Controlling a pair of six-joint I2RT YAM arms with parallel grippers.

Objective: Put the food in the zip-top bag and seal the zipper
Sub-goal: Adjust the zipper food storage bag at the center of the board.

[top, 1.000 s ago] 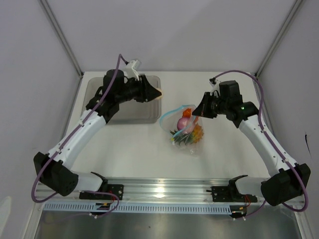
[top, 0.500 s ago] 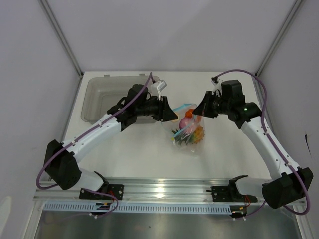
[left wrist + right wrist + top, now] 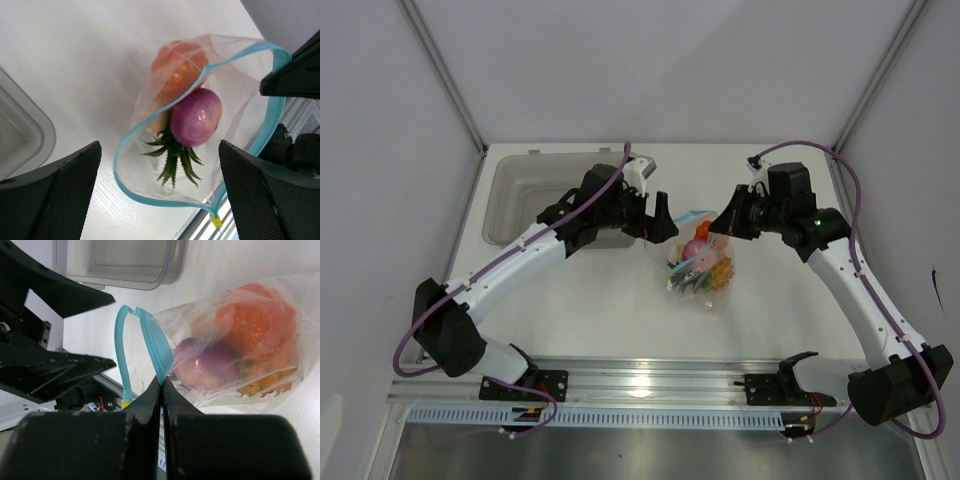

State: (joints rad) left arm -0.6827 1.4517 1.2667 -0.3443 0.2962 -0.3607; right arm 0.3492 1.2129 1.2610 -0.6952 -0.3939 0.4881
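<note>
On your desk, the bag lies at mid-depth, right of centre, with the pineapple, onion and orange inside it. Its zipper gapes in an open loop. Your right end effector is pressed together, pinching one side of that blue strip. Your left end effector is spread wide just beside the bag's mouth, gripping nothing. Farther back on the left sits the grey tray, partly covered by your left arm.
</note>
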